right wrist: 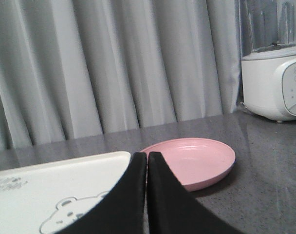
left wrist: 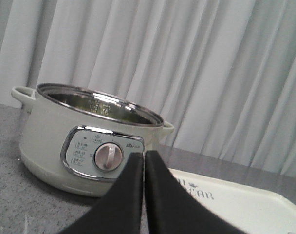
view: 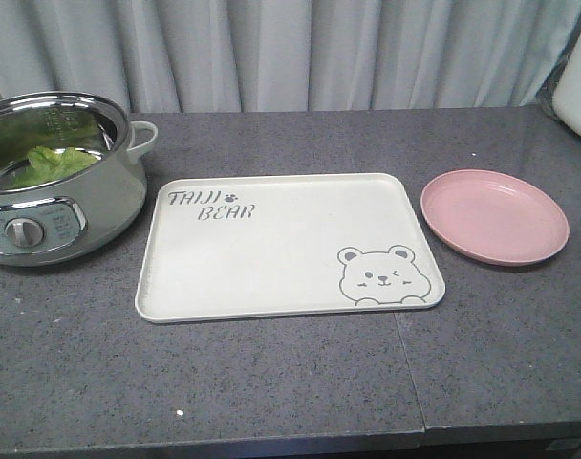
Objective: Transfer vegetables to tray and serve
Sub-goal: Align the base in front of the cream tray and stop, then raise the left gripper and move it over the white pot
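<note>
Bright green lettuce leaves [view: 50, 163] lie inside a pale green electric pot [view: 90, 206] at the table's left. The cream tray [view: 271, 258] with "TAIJI BEAR" lettering and a winking bear lies flat in the middle, bare. Neither gripper shows in the front view. In the left wrist view my left gripper [left wrist: 144, 157] is shut and empty, low in front of the pot [left wrist: 50, 146], with the tray's corner [left wrist: 245, 204] to its right. In the right wrist view my right gripper [right wrist: 147, 157] is shut and empty, between the tray [right wrist: 50, 185] and a pink plate [right wrist: 201, 158].
The round pink plate [view: 494, 215] sits right of the tray. A white blender base [right wrist: 277, 83] stands at the far right back, also showing in the front view [view: 579, 91]. Grey curtains hang behind the dark speckled table [view: 271, 382].
</note>
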Motion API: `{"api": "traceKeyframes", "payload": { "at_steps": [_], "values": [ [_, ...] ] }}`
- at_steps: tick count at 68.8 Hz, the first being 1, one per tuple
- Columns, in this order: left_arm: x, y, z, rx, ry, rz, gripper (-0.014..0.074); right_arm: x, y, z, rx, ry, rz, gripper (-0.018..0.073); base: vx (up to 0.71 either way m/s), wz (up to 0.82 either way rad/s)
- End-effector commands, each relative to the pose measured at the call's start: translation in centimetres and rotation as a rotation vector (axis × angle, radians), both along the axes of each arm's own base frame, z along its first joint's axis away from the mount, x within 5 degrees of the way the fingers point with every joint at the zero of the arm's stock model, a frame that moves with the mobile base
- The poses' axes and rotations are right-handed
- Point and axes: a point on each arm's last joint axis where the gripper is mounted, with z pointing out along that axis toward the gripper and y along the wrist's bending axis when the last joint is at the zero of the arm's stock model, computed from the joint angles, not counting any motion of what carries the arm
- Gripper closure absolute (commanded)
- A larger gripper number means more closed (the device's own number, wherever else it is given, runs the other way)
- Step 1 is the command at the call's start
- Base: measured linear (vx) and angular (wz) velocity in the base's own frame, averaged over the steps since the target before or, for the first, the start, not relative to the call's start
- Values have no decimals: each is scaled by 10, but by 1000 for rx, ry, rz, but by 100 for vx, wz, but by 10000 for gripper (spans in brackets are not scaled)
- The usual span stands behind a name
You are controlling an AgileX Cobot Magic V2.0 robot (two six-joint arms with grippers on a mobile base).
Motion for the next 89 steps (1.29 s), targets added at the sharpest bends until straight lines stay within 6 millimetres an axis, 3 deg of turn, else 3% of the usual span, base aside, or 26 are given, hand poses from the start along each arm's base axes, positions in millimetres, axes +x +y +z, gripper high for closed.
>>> {"api": "traceKeyframes", "payload": {
  "at_steps": [1, 8, 15, 24, 31, 36, 43, 49, 61, 71, 80, 89],
  "values": [
    [-2, 2, 3, -49, -93, 6, 602, -2, -1, 5, 98, -97, 5, 562, 0, 0],
    [-4, 2, 9, -130, -146, -9, 602, -4, -2, 17, 157, -112, 14, 562, 0, 0],
    [-7, 3, 17, -171, -220, -18, 598, -8, -1, 51, 62, -98, 4, 554, 0, 0],
    [-15, 2, 48, -130, -264, -27, 581, -6, -1, 102, 40, -43, -5, 488, 0, 0],
    [-22, 0, 71, -89, -259, -31, 537, 5, -1, 133, -17, -4, -17, 344, 0, 0],
    [-27, 0, 83, -79, -237, -33, 486, 16, -1, 148, -21, 21, -17, 173, 0, 0],
    [-32, 0, 91, -82, -212, -36, 379, 28, 0, 154, 3, 25, -10, -50, 0, 0],
    [-32, 0, 91, -95, -205, -40, 281, 36, 0, 152, 38, 49, -2, -150, 0, 0],
    [-32, 0, 91, -179, -201, -66, 134, 41, 0, 149, 51, 76, 1, -156, 0, 0],
    [-35, 0, 99, -210, -230, -78, 127, 41, 0, 153, 20, 97, -1, -128, 0, 0],
    [-30, 0, 129, -43, -170, -24, 135, 52, 1, 185, -76, 140, -5, -114, 0, 0],
    [-4, 0, 177, 134, -25, 25, 135, 76, 2, 217, -123, 206, 1, -104, 0, 0]
  ]
}}
